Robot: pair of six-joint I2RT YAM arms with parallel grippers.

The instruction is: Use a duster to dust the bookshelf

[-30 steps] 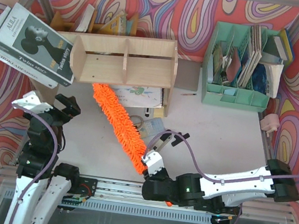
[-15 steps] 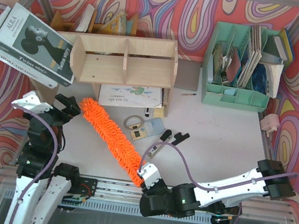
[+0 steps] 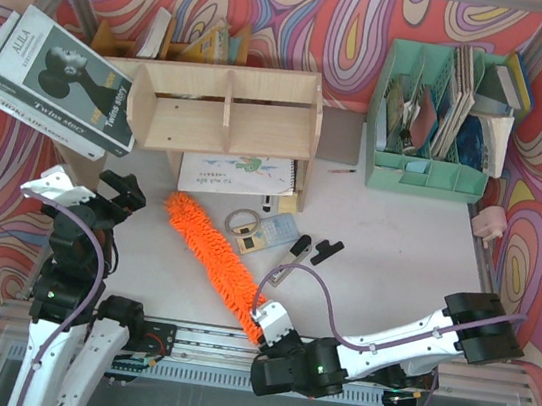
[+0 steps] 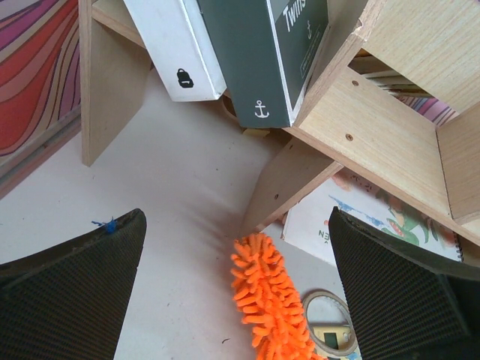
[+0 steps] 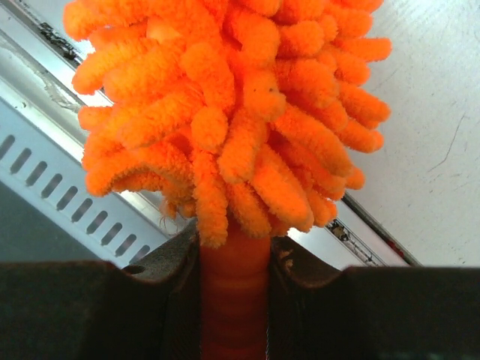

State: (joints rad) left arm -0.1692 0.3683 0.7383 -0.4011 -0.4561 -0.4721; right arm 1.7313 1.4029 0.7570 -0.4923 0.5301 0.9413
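The plywood bookshelf (image 3: 226,108) stands at the back left, two compartments side by side. The orange fluffy duster (image 3: 211,257) lies slanted in front of it, its tip clear of the shelf's front edge. My right gripper (image 3: 263,328) is shut on the duster's handle at the near edge; the right wrist view shows the orange handle (image 5: 234,292) clamped between the jaws. My left gripper (image 3: 116,191) is open and empty left of the duster's tip, which shows in the left wrist view (image 4: 264,300) below the shelf's leg (image 4: 289,184).
Books (image 3: 56,82) lean against the shelf's left side. A spiral notebook (image 3: 240,173) lies under the shelf. A tape roll (image 3: 241,222), a small card and black clips (image 3: 317,248) lie mid-table. A mint-green organiser (image 3: 435,115) stands back right.
The right arm has pulled the duster back from under the shelf toward the near edge; its tip swung left and then a little back right. The left arm has not moved.
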